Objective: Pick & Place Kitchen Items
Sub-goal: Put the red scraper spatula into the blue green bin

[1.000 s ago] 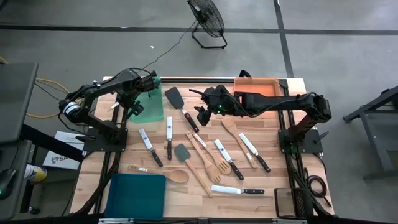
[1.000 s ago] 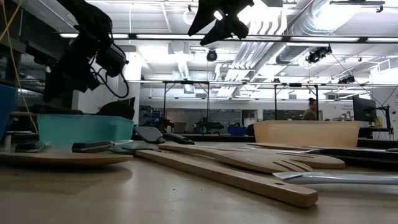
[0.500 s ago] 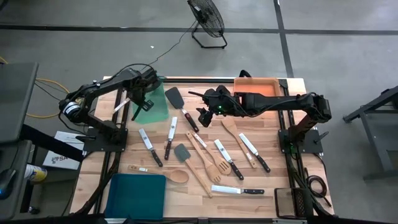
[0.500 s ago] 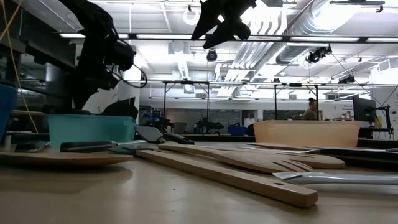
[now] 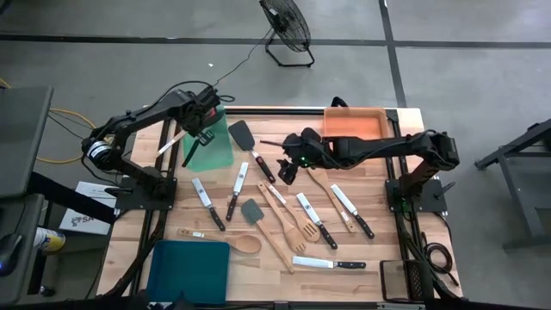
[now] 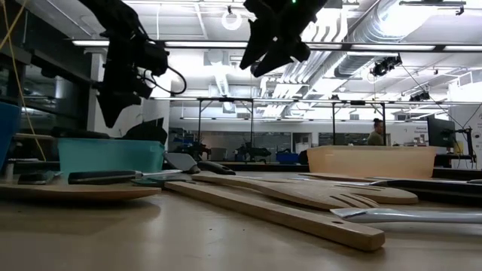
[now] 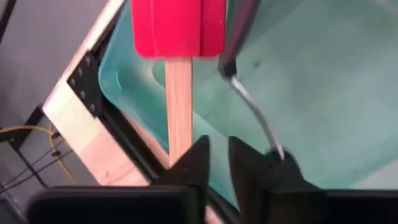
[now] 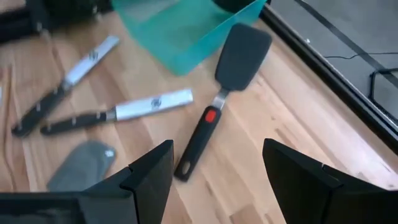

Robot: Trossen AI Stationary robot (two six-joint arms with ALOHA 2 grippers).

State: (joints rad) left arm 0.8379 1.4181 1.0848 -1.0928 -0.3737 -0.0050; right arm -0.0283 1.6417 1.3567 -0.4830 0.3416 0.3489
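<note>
Red-headed spatula (image 7: pixel 178 28) rests in the green tray (image 7: pixel 323 93), left jaws empty above it; right jaws open above the black turner (image 8: pixel 221 93).

An industrial lab hall: bare concrete floor (image 5: pixel 482 52), exposed ceiling ducts (image 6: pixel 361 22), a standing floor fan (image 5: pixel 287 26), distant workstations.

We see a long wooden slotted turner (image 6: pixel 301 197) lying across the near tabletop (image 6: pixel 151 241), a teal tray (image 6: pixel 109 156) far left and a tan tray (image 6: pixel 373 161) far right. Both arms hang dark above; a person (image 6: pixel 374 133) stands far back.
</note>
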